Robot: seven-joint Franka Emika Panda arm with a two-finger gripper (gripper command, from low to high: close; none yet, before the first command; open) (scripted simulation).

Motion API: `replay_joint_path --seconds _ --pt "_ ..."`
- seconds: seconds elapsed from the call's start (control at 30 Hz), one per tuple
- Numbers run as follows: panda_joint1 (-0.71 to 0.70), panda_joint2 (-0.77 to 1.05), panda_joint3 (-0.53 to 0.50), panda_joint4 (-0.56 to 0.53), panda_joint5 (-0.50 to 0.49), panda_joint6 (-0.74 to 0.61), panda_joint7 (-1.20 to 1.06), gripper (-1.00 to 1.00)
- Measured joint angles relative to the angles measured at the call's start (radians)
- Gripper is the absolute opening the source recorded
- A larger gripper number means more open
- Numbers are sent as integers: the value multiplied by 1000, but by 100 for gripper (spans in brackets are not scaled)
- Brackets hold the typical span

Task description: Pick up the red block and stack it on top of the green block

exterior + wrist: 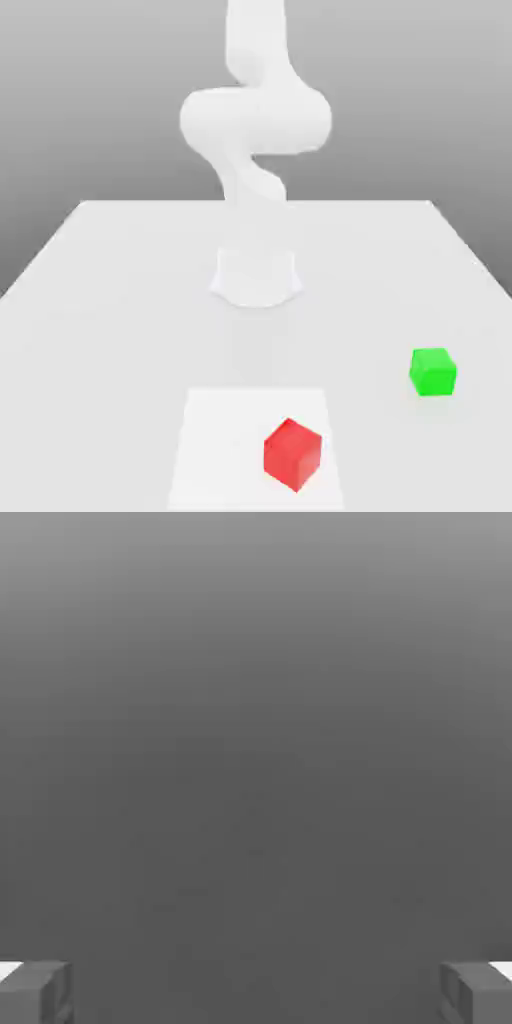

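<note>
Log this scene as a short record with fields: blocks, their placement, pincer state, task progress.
red block: lying on the table, near the front edge in the exterior view, turned corner-on
green block: on the table, toward the exterior view's right of the red block and farther back
contact between blocks: none, clearly apart
arm: white arm rising from its base at the table's middle
pincer: open, fingertips wide apart with nothing between them
task progress: red block not yet picked up, stack not started

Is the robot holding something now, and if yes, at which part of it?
Nothing is held. The fingers stand wide apart with nothing between them; the red block and green block rest on the table.
</note>
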Motion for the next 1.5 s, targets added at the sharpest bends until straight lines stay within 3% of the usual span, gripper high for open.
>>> replay_joint_path --seconds 0.43,0.6,0.77,0.93,0.97,1.2,1.37,1.5 --pt "182 481 -121 -140 95 208 -473 0" --pt "210 660 -121 -194 105 289 -634 0" --pt "217 832 -119 -245 56 375 -746 0" --pt "186 1011 -76 -229 100 516 -802 0" --pt "178 1038 -66 -225 109 538 -809 -100" --pt "176 1040 -65 -225 107 538 -809 -100" --pt "200 883 -100 -250 46 408 -763 -100" --pt "359 766 15 -323 38 360 -780 -100"
